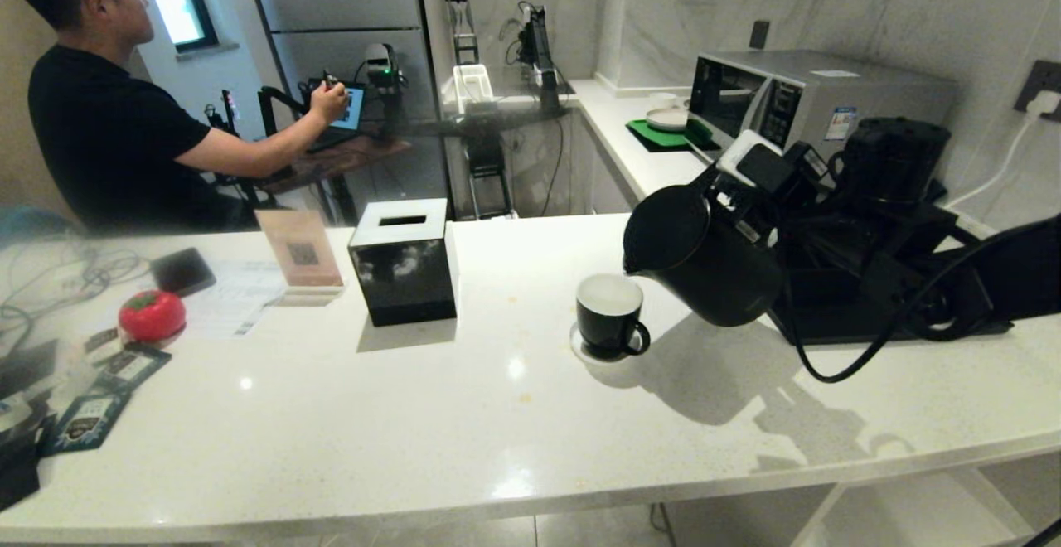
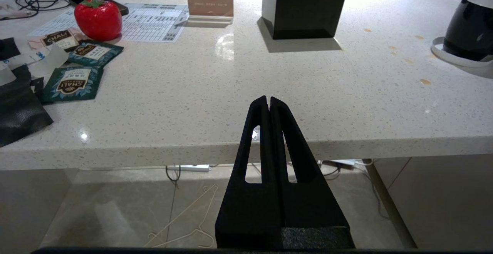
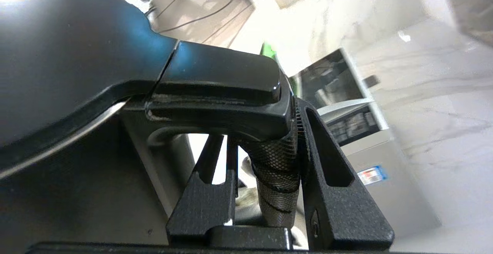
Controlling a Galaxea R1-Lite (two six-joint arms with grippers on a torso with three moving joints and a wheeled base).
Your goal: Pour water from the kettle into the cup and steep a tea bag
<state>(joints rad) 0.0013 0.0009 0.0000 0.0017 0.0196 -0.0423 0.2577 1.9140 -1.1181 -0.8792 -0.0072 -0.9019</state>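
Right gripper (image 3: 265,157) is clamped on the kettle's (image 1: 704,257) wrapped handle, one finger on each side of it. We see the kettle lifted off the counter (image 1: 497,414) and tipped, spout down toward the cup (image 1: 610,315). We note the cup stands upright on a white coaster (image 1: 580,348), directly under and just beside the spout; we cannot make out any water stream. We find the left gripper (image 2: 269,102) parked off the counter's near edge, fingers pressed together and empty. Teal packets (image 2: 73,82) lie well apart from the cup, at the counter's left end.
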